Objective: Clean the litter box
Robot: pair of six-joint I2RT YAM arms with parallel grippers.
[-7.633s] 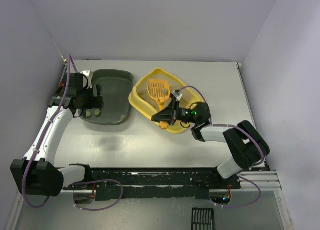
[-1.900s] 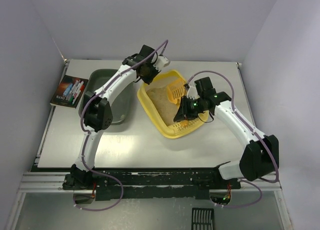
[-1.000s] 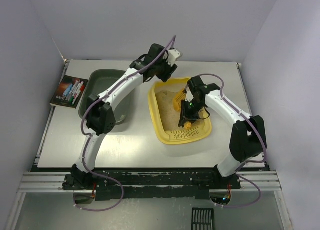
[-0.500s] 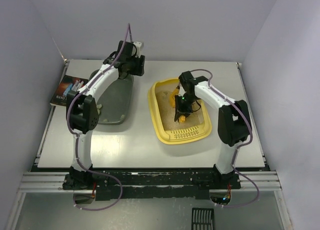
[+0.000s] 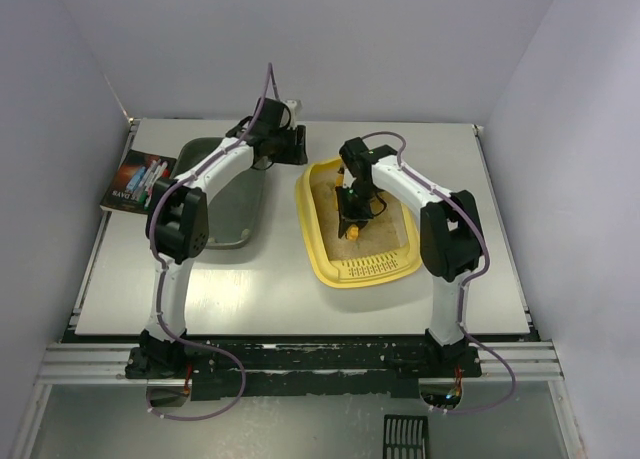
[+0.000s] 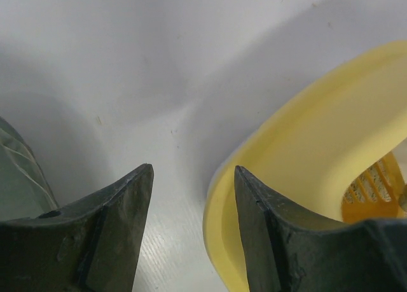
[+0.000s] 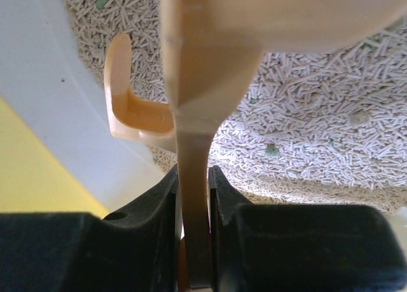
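Observation:
The yellow litter box (image 5: 368,269) lies right of centre with beige litter (image 5: 375,224) and its slotted ledge at the near end. My right gripper (image 5: 352,207) is shut on the handle of the orange-yellow scoop (image 7: 194,146) and holds it over the litter (image 7: 305,114), which has small green bits (image 7: 272,150) in it. My left gripper (image 5: 292,145) is open at the box's far left corner. In the left wrist view the box's rim (image 6: 219,241) runs between the open gripper (image 6: 191,177), not touched. The scoop's slots (image 6: 375,190) show at the right edge there.
A dark grey-green tray (image 5: 235,204) lies left of the litter box; its edge shows in the left wrist view (image 6: 16,171). A book (image 5: 135,179) lies at the table's left edge. Grey walls close the back and both sides.
My left gripper has moved right from over the grey-green tray's far end to the litter box's far left corner. My right gripper with the scoop has shifted slightly farther back and left.

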